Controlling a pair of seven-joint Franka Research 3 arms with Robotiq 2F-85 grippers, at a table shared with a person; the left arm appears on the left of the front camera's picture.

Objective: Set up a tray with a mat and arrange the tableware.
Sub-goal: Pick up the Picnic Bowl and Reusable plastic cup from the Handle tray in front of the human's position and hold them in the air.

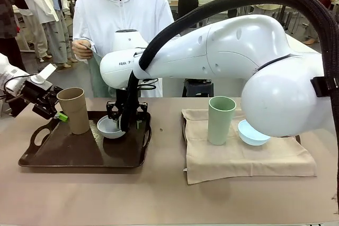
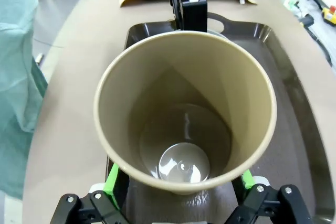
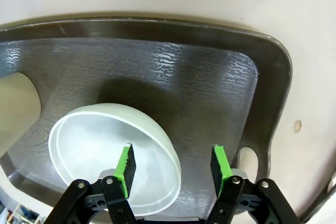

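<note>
A dark tray [image 1: 79,157] lies at the left of the table. A tan cup [image 1: 74,109] stands upright on it. My left gripper [image 1: 58,114] is open, with a green pad on either side of the tan cup [image 2: 184,103] about halfway up. My right arm reaches across to the tray, where my right gripper [image 1: 125,123] hangs open over a white bowl [image 1: 108,128]. In the right wrist view the right gripper [image 3: 173,166] straddles the rim of the white bowl [image 3: 100,150], one pad inside and one outside. A pale green cup [image 1: 221,120] and a light blue bowl [image 1: 251,133] rest on a beige mat [image 1: 249,157].
A person in a white top stands at the far side, one hand [image 1: 82,48] raised at chest height. My right arm's big white body partly covers the blue bowl. Bare table runs along the front edge.
</note>
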